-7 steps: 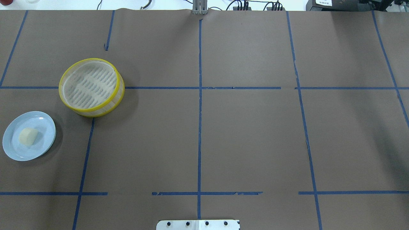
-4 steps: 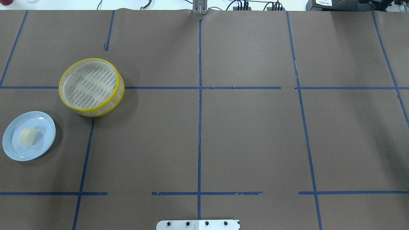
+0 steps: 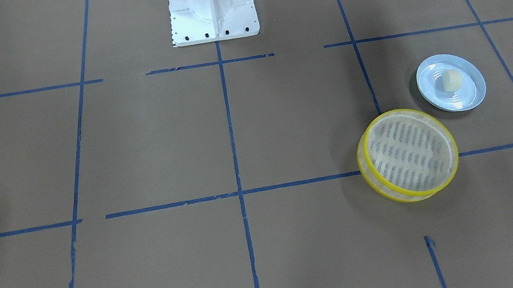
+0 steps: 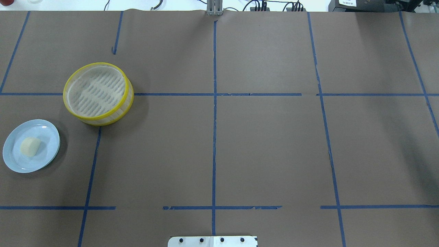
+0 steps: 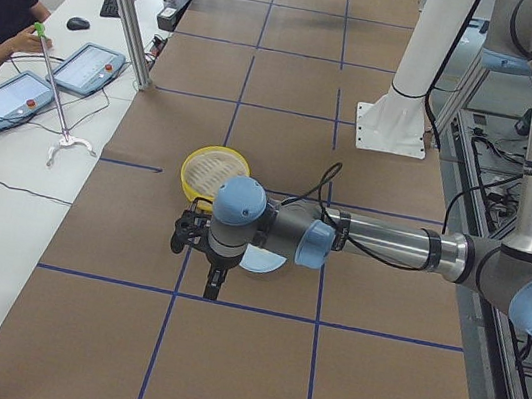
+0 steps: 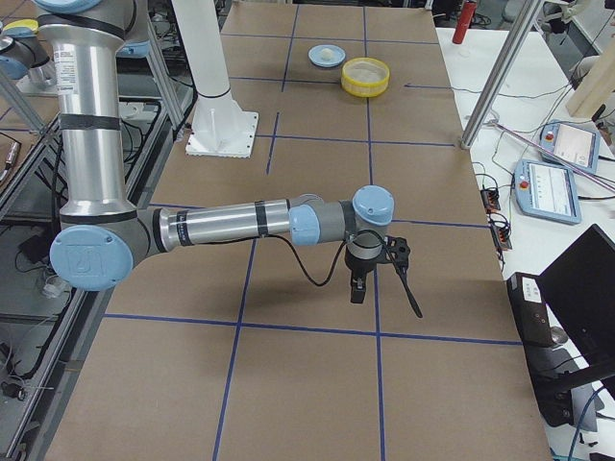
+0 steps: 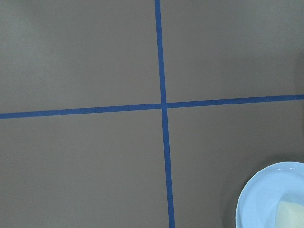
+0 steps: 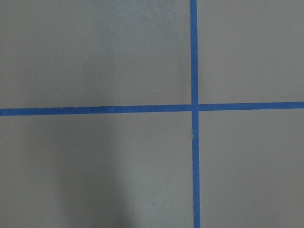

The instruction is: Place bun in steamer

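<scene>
The cream-white bun (image 4: 30, 146) lies on a pale blue plate (image 4: 49, 135) at the table's near left; it also shows in the front view (image 3: 451, 80) and at the left wrist view's bottom right corner (image 7: 292, 214). The yellow-rimmed steamer (image 4: 127, 90) stands empty just beyond the plate, also in the front view (image 3: 365, 169). My left gripper (image 5: 189, 236) shows only in the left side view, held above the table near the plate; I cannot tell if it is open. My right gripper (image 6: 384, 279) shows in the right side view and at the top edge of the left side view, far from both; I cannot tell its state.
Brown paper with blue tape lines covers the table (image 4: 267, 144). The robot's white base (image 3: 212, 4) stands at the middle of the near edge. An operator sits at a side bench with tablets (image 5: 84, 70) and a grabber stick.
</scene>
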You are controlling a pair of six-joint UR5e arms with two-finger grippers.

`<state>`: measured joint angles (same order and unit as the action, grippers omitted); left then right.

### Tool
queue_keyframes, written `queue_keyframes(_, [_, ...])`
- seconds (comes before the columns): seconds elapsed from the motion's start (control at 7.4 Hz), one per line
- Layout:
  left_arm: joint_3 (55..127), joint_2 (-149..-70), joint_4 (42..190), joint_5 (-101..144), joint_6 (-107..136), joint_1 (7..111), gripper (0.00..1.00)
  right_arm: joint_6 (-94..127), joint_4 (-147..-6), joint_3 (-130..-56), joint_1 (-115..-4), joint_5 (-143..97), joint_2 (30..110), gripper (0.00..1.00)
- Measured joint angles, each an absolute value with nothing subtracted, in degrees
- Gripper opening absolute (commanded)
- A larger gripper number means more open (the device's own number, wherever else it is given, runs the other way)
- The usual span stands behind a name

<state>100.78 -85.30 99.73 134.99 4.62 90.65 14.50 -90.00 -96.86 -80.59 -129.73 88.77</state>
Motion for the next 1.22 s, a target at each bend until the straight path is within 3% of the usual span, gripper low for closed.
queue_keyframes(0.54, [102.7, -89.9, 106.4, 131.9, 21.1, 81.4, 1.0, 14.5, -90.0, -96.9, -80.6, -129.7, 88.8, 1.0])
queue_keyframes(1.22, [106.2, -89.5, 108.4, 122.3, 40.4, 63.8, 1.0, 14.5, -90.0, -96.9, -80.6, -129.7, 88.8, 1.0])
